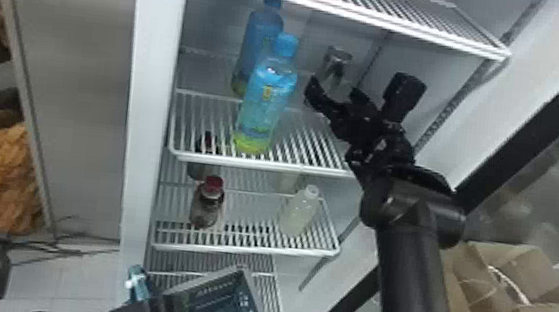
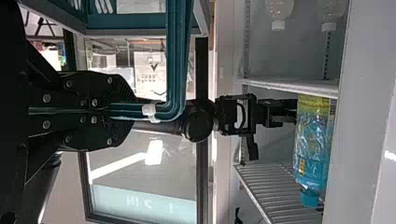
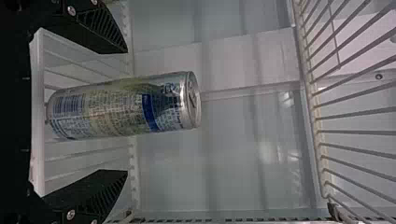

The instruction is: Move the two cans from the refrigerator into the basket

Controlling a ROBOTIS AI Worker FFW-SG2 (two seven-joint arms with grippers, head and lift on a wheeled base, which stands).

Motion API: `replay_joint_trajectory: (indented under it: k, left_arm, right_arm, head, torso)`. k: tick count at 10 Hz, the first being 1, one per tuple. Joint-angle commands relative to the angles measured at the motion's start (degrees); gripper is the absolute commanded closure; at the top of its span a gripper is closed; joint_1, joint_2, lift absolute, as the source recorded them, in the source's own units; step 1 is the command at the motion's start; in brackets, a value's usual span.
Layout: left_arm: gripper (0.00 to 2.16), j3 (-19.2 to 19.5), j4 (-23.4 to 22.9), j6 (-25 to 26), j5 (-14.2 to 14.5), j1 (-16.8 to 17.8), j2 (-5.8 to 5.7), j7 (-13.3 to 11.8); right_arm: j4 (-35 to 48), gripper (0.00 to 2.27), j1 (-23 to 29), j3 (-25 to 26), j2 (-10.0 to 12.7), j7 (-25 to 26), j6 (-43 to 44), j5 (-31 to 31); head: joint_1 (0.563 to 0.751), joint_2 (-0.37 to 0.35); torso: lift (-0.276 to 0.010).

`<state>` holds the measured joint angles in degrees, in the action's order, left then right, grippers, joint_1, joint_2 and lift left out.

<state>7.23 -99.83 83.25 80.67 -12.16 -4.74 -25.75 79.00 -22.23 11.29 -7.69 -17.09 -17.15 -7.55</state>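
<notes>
Refrigerator: open in front, wire shelves inside; the can stands deep on the shelf that also holds the blue-capped bottle.
Right claw: the nearer one by far, its two fingers spread wide with nothing gripped.
Basket: hung from the left claw, whose fingers are closed together on the handle.
Can: straight ahead of the right claw, toward the back wall, lined up with the gap between the fingers and touching neither.
Long axis: upright, across the way the claw points (a short push inward, then a squeeze round its sides, looks like the coming move).
Bottle: just to the claw's left, so a wide swing coming out could clip it.
Can's label: pale, with a barcode, a blue band and dense small print.
</notes>
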Motion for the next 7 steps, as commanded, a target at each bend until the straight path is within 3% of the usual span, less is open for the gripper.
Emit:
replay_joint_trajectory:
  k: [1, 3, 6, 7]
  left_arm:
    - [1.20, -0.15, 0.20, 0.00, 0.00, 0.07, -0.01, 0.00]
    - [1.20, -0.15, 0.34, 0.00, 0.00, 0.21, -0.01, 0.00]
    - [1.20, -0.26, 0.34, -0.14, 0.23, 0.35, -0.01, 0.00]
    - [1.20, -0.26, 0.34, -0.14, 0.23, 0.35, -0.01, 0.00]
  right_arm:
    - [-1.17, 0.13, -1.26, -0.55, -0.13, 0.04, 0.00, 0.24]
    - [-2.15, 0.31, -1.83, -0.66, -0.30, 0.04, 0.00, 0.12]
    - [-2.71, 1.24, -2.11, -0.66, -0.30, 0.04, -1.55, -0.45]
    - [-2.57, 1.26, -1.97, -0.66, -0.30, 0.13, -0.99, -0.45]
  head:
    - [0.695, -0.350]
    - [0.695, -0.350]
    - [0.695, -0.349]
    - [0.695, -0.349]
  torso:
    - [-0.035]
    - [-0.035]
    - [-0.035]
    - [-0.035]
